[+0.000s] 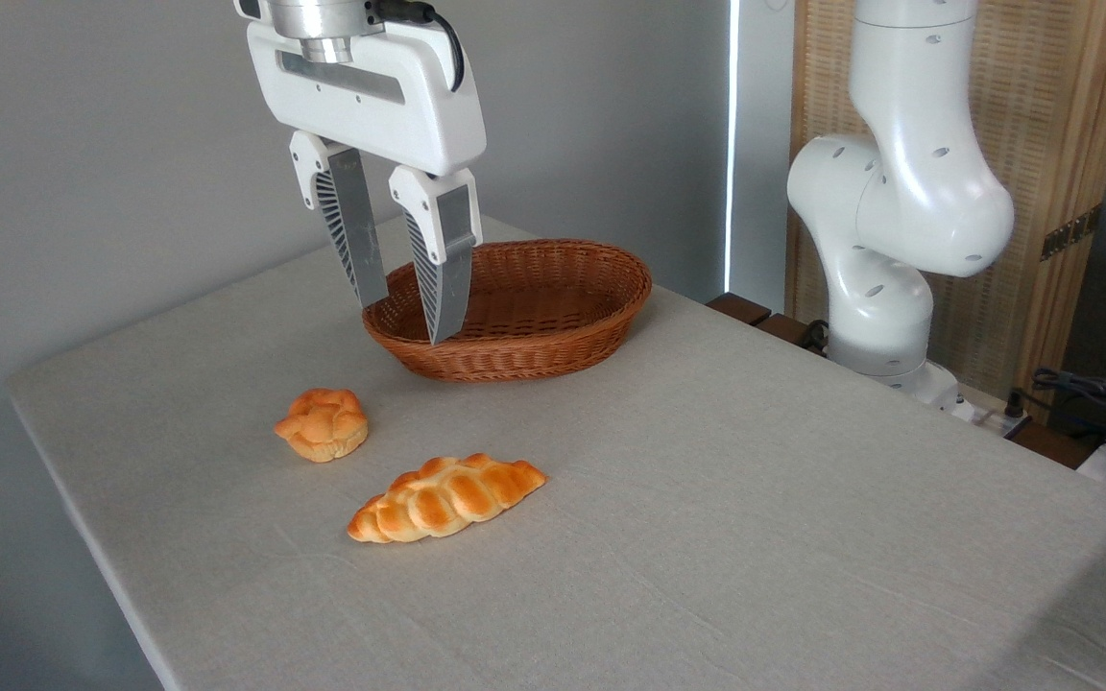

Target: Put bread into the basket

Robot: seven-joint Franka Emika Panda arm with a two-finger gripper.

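The bread (445, 498), a long braided golden-orange loaf, lies flat on the table in the front middle. Behind it stands the oval reddish-brown wicker basket (553, 355), with nothing visible inside. My gripper (407, 321) hangs in the air in front of the basket's left end, well above and behind the bread. Its two fingers point down with a gap between them and hold nothing.
A small round knotted bun (323, 423) sits left of the bread. The arm's white base (884, 317) stands at the table's right rear edge. Cables and gear (1105, 403) lie off the table at far right. A grey wall runs behind.
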